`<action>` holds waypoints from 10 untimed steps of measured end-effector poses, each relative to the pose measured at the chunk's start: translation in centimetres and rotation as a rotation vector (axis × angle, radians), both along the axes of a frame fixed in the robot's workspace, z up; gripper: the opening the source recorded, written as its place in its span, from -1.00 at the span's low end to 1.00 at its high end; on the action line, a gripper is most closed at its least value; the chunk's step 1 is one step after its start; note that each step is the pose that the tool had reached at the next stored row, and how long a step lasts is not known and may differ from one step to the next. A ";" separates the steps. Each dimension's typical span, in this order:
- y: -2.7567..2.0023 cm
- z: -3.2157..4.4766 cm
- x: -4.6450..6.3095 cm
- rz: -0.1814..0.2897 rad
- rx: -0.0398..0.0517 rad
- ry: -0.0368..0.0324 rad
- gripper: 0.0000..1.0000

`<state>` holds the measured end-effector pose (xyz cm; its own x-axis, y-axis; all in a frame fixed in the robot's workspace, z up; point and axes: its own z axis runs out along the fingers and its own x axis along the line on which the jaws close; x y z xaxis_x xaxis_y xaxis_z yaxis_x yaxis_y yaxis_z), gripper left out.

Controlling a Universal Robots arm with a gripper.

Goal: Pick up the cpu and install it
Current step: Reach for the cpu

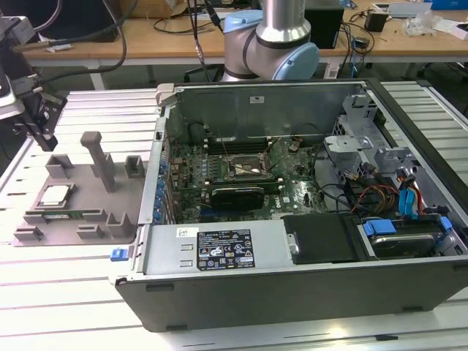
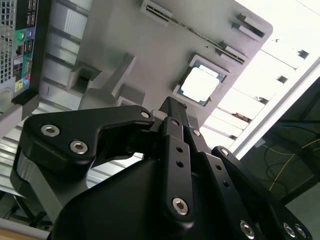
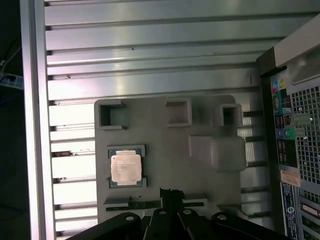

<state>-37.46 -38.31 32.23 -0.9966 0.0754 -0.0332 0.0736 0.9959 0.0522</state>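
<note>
The robot's jaws, closed together and holding nothing, hang above a grey fixture tray on the ribbed metal surface. The cpu lies flat below and slightly aside of them, untouched. It sits in a shallow square pocket that likely keeps it squared for pickup.

Ribbed aluminium table took up the foreground, and its slats glared pale under bright light. Behind the table stood a wooden workbench strewn with black cables. Beyond the table's edge, second wrist view: dark floor, yellow cable looped on it.
</note>
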 end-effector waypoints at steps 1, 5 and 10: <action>0.15 -0.14 -0.1 0.000 0.0000 0.0001 -0.79; 0.64 -0.67 -0.5 0.000 0.0001 -0.0001 -0.79; 0.64 -0.67 -0.5 0.000 0.0000 0.0001 -0.79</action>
<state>-37.94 -37.67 31.56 -0.9966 0.0755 -0.0331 0.0737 0.9959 0.0522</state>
